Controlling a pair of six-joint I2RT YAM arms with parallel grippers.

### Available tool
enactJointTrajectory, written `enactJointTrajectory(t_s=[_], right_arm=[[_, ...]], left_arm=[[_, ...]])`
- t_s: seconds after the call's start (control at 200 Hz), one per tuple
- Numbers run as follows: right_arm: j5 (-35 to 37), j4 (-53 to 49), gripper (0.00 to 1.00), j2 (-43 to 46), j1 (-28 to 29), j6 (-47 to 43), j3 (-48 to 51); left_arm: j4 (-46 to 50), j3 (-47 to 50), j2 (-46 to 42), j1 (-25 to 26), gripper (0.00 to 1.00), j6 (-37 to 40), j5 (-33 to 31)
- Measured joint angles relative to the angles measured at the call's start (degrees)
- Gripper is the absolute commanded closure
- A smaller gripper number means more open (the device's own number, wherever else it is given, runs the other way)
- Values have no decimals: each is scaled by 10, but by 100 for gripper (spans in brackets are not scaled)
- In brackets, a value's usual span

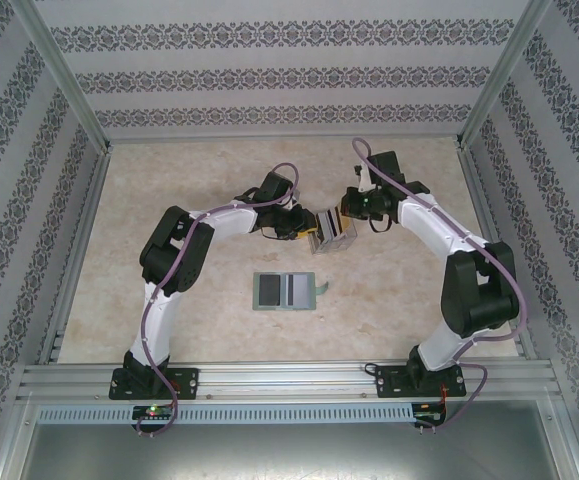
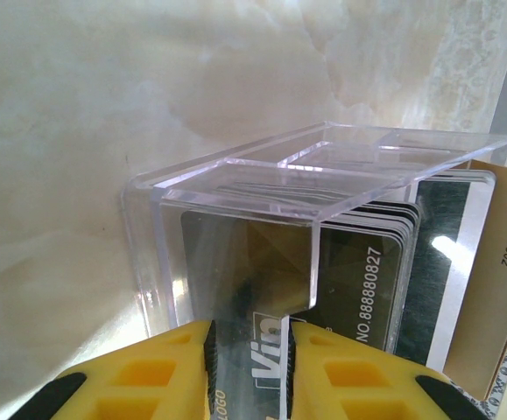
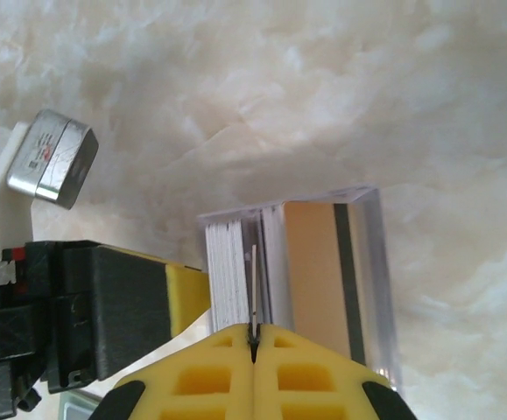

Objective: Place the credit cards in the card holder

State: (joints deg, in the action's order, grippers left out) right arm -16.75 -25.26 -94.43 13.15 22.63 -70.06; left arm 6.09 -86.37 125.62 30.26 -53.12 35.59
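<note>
Near the middle of the table, a clear plastic box stands between both arms, packed with upright credit cards. The left gripper has its jaws narrowly parted and clamped on the box's end wall. The right gripper has its jaws closed, pinching one credit card by its edge. Toward the near edge, the sage-green card holder lies open and flat, well apart from the box.

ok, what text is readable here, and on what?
"NO.888880827": dark card in the clear box.
"Vi", rest hidden: same dark card.
"88888802": tan card beside it.
Small print at the tan card's edge and the label on the silver camera: too small to read.
</note>
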Motion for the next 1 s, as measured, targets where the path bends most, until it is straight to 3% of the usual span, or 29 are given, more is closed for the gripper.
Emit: enactJointTrajectory(t_s=[0.495,0.794,0.999], right_arm=[[31,-8,99,27,-30,-12,30],[-2,7,100,31,10,-12,20],[14,10,100,7,16,-17,16]], left_arm=[[-8,6,-2,0,73,0,-1],[-14,12,-4,0,73,0,0],[-14,13,-5,0,73,0,0]])
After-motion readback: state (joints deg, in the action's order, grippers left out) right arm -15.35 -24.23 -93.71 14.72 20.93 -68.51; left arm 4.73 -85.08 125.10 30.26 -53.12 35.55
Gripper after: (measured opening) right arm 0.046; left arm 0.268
